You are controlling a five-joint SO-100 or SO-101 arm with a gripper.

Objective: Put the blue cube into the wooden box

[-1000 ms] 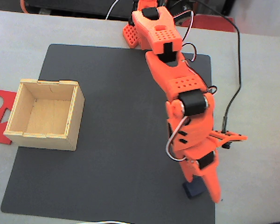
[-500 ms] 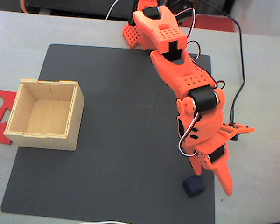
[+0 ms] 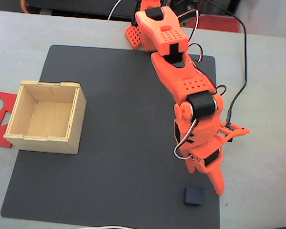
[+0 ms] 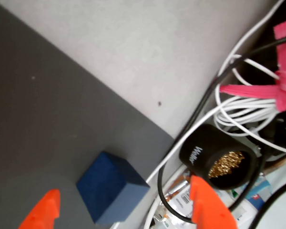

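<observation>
Gripper [image 4: 124, 210] jaws wide, holding nothing | cube [image 4: 112, 187] on mat between tips, just ahead | likely light, rigid, matte: pinch opposite flat faces | box [image 3: 45, 117] well apart

The orange arm [image 3: 174, 71] is reaching from its base at the top of the fixed view down toward the lower right, its links folding at a black-capped joint partway along. The wrist is pointing steeply down, with white wire looping off its side. The pincer [image 3: 207, 179] is hanging with its jaws parted and holding nothing. In the wrist view the pincer [image 4: 124, 214] is showing two orange fingertips [image 4: 207, 205] rising from the bottom edge, well apart.
</observation>
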